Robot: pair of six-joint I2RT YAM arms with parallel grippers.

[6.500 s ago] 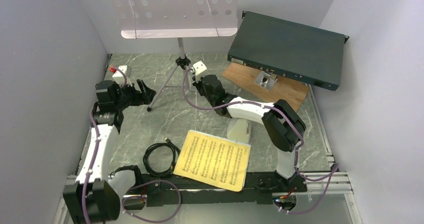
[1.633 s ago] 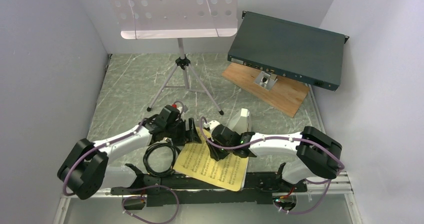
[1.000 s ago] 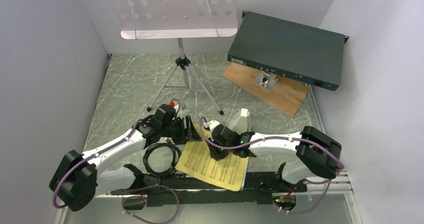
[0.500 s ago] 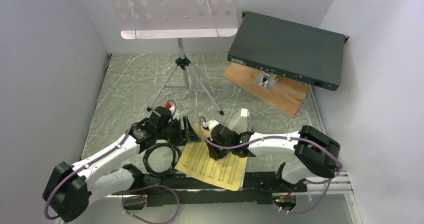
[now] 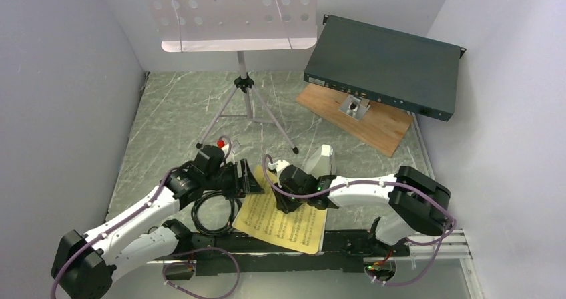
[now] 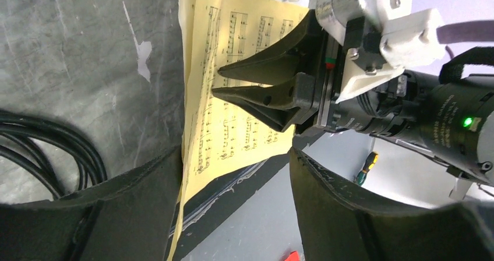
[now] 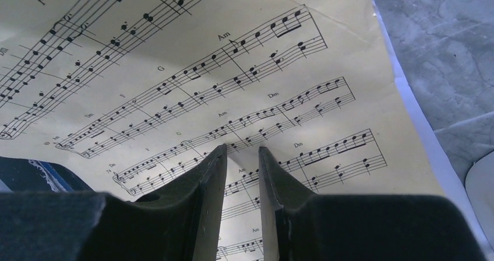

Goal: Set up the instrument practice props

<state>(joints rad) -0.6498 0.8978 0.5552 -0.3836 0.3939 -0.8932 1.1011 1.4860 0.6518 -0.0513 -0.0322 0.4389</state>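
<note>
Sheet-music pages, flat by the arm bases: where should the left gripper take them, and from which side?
Probably the left long edge, approached low from the coiled cable side. The sheet-music pages lie flat and thin, so only an edge offers purchase; the right gripper presses on their middle, and the open left gripper straddles that edge.

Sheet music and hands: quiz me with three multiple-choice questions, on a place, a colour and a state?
1. Where on the table does the sheet music lie? A far-left corner; B near edge; C far-right corner.
2. Its top page is: A yellow; B blue; C pink.
3. The left hand is: A unseen; B shut, empty; C wide open.
Answers: B, the top view shows it at the near edge; A, yellow under black notes; C, its jaws stand far apart.
</note>
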